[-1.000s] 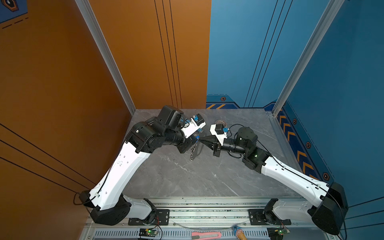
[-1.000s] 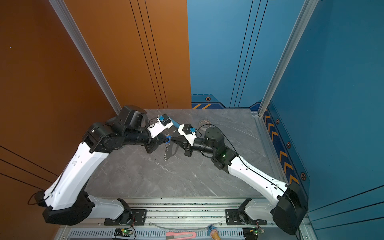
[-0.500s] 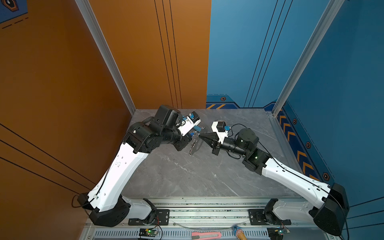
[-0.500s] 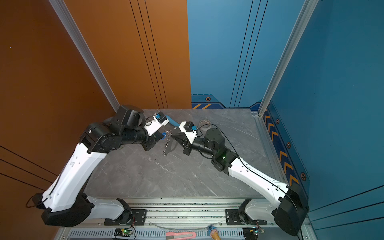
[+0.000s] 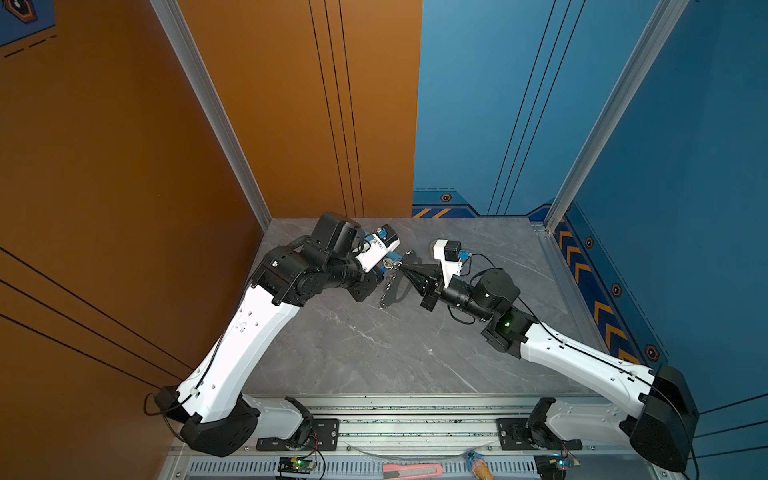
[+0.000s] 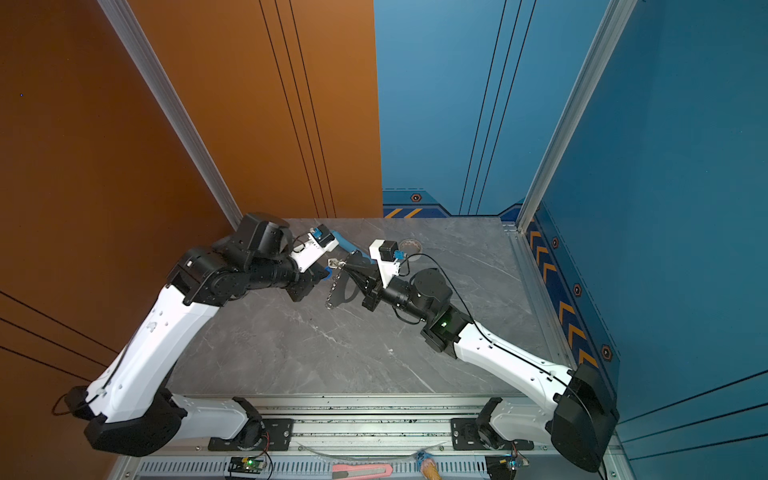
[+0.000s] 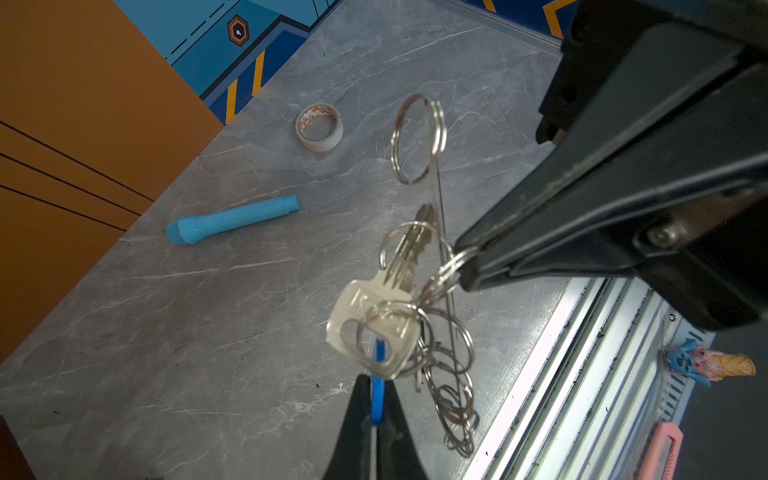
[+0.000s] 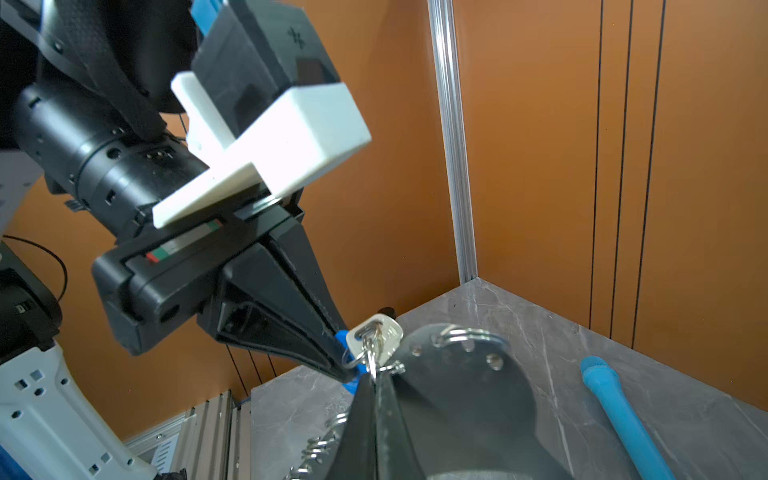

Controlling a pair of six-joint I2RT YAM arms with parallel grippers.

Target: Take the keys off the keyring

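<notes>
Here the whole bunch is held up in the air between the two arms, above the rear middle of the counter [image 5: 374,357]. The left claw [image 7: 375,386] is pressed together on the blue tag [image 7: 377,407] that belongs to the keys [image 7: 372,332]. The right claw [image 7: 463,270] is pinched shut on one of the small wire rings at the edge of the keyring [image 8: 461,386]. These are two opposed grips, judged to be set this way so that the linking ring is stretched between them and can be worked open or slid off. The two claws are set nearly tip to tip, with only the key head and a knot of rings between them. The silvery key is seen with its head toward the left claw and its blade pointed away from it, so its long axis is roughly in line with that claw. The keyring plate is carried by its ringed edge. Its long axis runs crosswise to the right claw, across its tips, and its flat face is turned to the right wrist camera. A chain of loose rings [image 7: 455,399] is seen dangling below the bunch — whether its end reaches the counter cannot be told. The keys are judged not yet freed.
</notes>
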